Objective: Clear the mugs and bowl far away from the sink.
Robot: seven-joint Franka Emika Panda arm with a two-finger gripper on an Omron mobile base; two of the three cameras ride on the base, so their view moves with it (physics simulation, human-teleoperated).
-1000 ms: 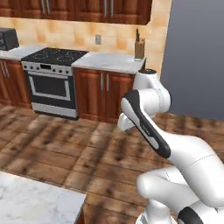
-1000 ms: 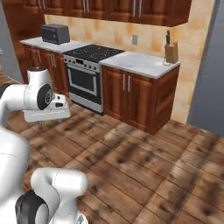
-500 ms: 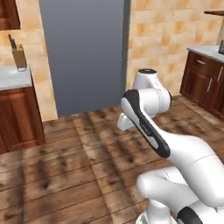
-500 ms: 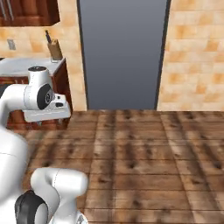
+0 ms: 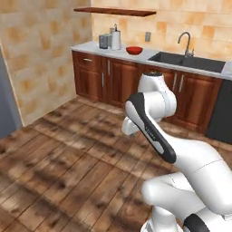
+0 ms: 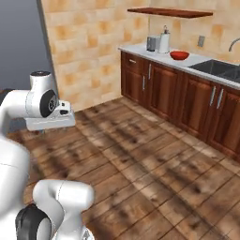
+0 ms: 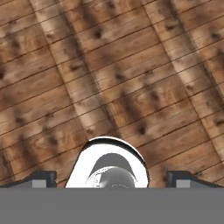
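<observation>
Along the far wall, a pale grey counter [image 5: 97, 45] tops a run of dark reddish-brown wooden cabinets [image 5: 113, 81], with a brown wooden shelf [image 5: 119, 11] fixed to the tan tiled wall above it. The wide shallow glossy red bowl [image 5: 134, 50] sits on the counter, near the left edge of the black matte sink [image 5: 190, 62] but apart from it. A grey gooseneck faucet [image 5: 183, 41] rises behind the basin. Further left on the counter, beyond the bowl, stand a silvery-white cylindrical mug [image 5: 104, 41] and a taller white container [image 5: 116, 39] just beside it; both are too small to tell apart in detail. The same group shows in the right base view: bowl [image 6: 179, 55], mug [image 6: 152, 43], sink [image 6: 220, 69].

Between the robot and the cabinets lies open brown wooden plank floor [image 5: 59, 149]. The white arm is folded up in front of the base, well apart from the counter.

In the hand view the claw [image 7: 112, 178] points down at the floor planks; its two dark tips [image 7: 40, 178] sit wide apart at the frame's sides, spread and holding nothing.
</observation>
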